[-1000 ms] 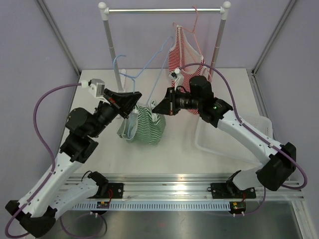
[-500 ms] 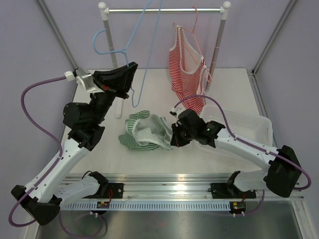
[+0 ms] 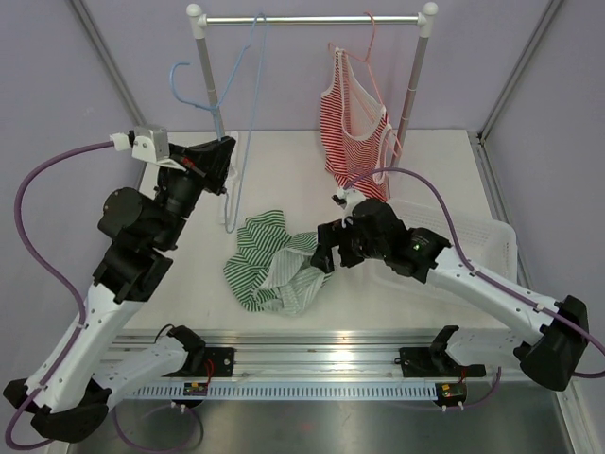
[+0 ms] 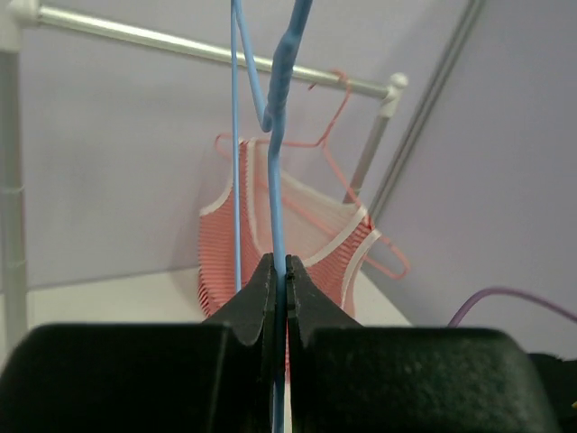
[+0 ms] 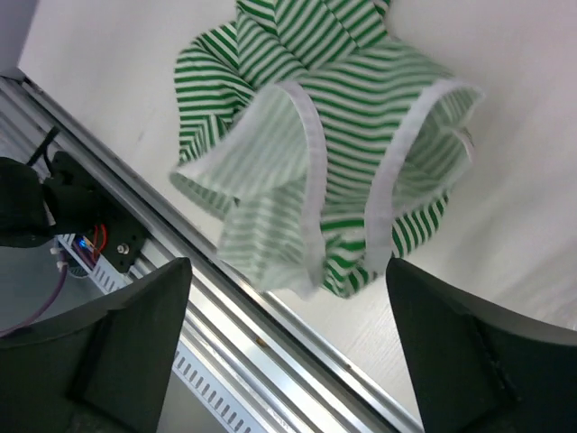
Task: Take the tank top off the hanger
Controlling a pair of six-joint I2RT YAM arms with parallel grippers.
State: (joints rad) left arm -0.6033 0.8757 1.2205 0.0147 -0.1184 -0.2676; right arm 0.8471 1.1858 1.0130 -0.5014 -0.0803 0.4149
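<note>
Clamping the left gripper (image 4: 278, 271) onto the blue hanger (image 4: 278, 180), you are pinching its thin wire between jaws closed down to the wire's own width, so that the frame is running straight up out of the jaws toward the rail (image 3: 312, 19). You are holding it there, as far as can be judged, because the hanger needs to be kept steady and out of the way while the garment is coming off. The green tank top (image 3: 274, 267) is no longer riding on that wire. It is lying crumpled on the table (image 3: 444, 156), well below and to one side of the left jaws and directly ahead of the right gripper (image 5: 288, 263). The right jaws are standing wide apart with nothing between them. You are probably keeping them spread because the cloth is already free and needs no further hold. Beyond the left jaws, the red tank top (image 4: 297, 244) is hanging from the rail, apart from both grippers. Compared with one second ago, the green garment is no longer hanging on the hanger between the two grippers. Compared with half a second ago, the blue hanger is sitting lower and more nearly edge-on, and the heap is lying further out from the left jaws.
</note>
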